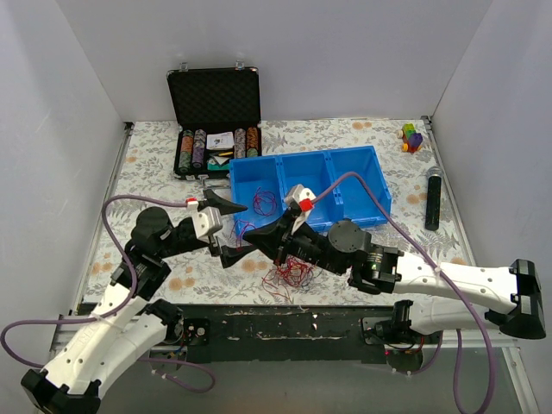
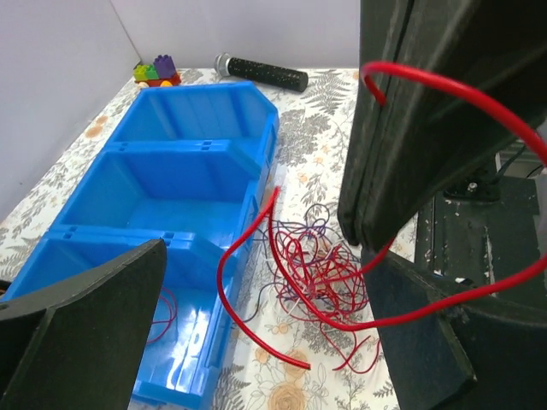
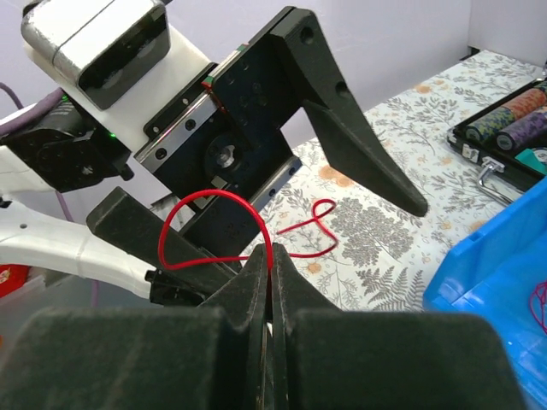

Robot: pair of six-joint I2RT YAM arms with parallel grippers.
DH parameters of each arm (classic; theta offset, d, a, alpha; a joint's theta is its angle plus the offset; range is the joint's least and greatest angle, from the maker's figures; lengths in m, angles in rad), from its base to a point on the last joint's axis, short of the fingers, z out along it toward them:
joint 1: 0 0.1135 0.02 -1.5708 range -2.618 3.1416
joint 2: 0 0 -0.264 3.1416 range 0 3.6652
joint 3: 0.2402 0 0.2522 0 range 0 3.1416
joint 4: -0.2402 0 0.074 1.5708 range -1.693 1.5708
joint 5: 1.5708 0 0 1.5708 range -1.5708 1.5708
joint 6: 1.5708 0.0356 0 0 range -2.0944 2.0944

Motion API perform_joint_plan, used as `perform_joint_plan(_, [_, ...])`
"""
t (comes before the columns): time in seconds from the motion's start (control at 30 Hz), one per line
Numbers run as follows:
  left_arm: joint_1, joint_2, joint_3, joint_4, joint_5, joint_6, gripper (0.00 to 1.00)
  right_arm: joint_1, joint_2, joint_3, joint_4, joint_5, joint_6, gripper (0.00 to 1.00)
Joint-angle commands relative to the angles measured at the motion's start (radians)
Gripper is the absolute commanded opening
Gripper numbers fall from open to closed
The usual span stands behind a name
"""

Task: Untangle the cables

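The cables are a tangle [image 1: 291, 272] of thin red, purple and white wires on the floral table in front of the blue bin [image 1: 332, 153]; it also shows in the left wrist view [image 2: 320, 269]. My right gripper [image 1: 247, 234] is shut on one red wire [image 3: 209, 195], which loops above its tips [image 3: 272, 252]. The same wire [image 2: 224, 282] arcs down toward the tangle. My left gripper [image 1: 233, 230] is open and empty, and the right gripper's tip lies between its fingers [image 3: 359, 128]. A few red wires [image 1: 263, 203] lie in the bin's left compartment.
The three-compartment blue bin [image 2: 197, 162] stands just behind the grippers. An open poker-chip case [image 1: 216, 121] is at the back left. A black microphone [image 1: 434, 200] and toy blocks [image 1: 412, 136] are at the right. White walls close in three sides.
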Motion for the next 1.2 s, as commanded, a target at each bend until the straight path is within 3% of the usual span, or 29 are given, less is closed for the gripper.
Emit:
perform_joint_plan(0.0, [-0.004, 0.028, -0.01, 0.077, 0.062, -0.043, 0.96, 0.005, 0.012, 0.047, 0.127, -0.042, 0.026, 0.01])
perform_joint_plan(0.27, [-0.011, 0.095, 0.019, 0.017, 0.147, 0.009, 0.58, 0.003, 0.011, 0.061, 0.146, -0.049, 0.019, 0.01])
perform_joint_plan(0.33, [-0.016, 0.12, 0.032, 0.017, 0.145, 0.003, 0.4, 0.003, 0.006, 0.056, 0.146, -0.055, 0.022, 0.01])
perform_joint_plan(0.4, [-0.021, 0.145, 0.054, 0.02, 0.138, -0.012, 0.11, 0.005, 0.005, 0.044, 0.144, -0.055, 0.026, 0.01])
perform_joint_plan(0.43, [-0.021, 0.154, 0.065, 0.018, 0.138, -0.018, 0.0, 0.003, 0.003, 0.04, 0.144, -0.049, 0.028, 0.01])
perform_joint_plan(0.47, [-0.021, 0.161, 0.08, 0.017, 0.136, -0.021, 0.0, 0.005, 0.002, 0.032, 0.143, -0.045, 0.031, 0.01])
perform_joint_plan(0.5, [-0.021, 0.166, 0.097, 0.015, 0.132, -0.027, 0.0, 0.003, -0.003, 0.024, 0.135, -0.036, 0.034, 0.09])
perform_joint_plan(0.53, [-0.021, 0.171, 0.114, 0.014, 0.127, -0.038, 0.0, 0.003, -0.009, 0.014, 0.125, -0.017, 0.039, 0.26])
perform_joint_plan(0.63, [-0.021, 0.188, 0.201, -0.031, 0.089, -0.04, 0.0, 0.005, -0.058, -0.038, 0.053, 0.079, 0.058, 0.63])
perform_joint_plan(0.73, [-0.021, 0.2, 0.314, -0.058, 0.014, -0.038, 0.0, 0.003, -0.151, -0.153, -0.013, 0.185, 0.086, 0.8])
perform_joint_plan(0.93, [-0.021, 0.223, 0.482, -0.127, -0.01, -0.004, 0.0, 0.003, -0.313, -0.347, -0.171, 0.293, 0.202, 0.86])
perform_joint_plan(1.17, [-0.021, 0.203, 0.588, -0.195, -0.033, 0.025, 0.0, 0.003, -0.314, -0.459, -0.199, 0.325, 0.261, 0.88])
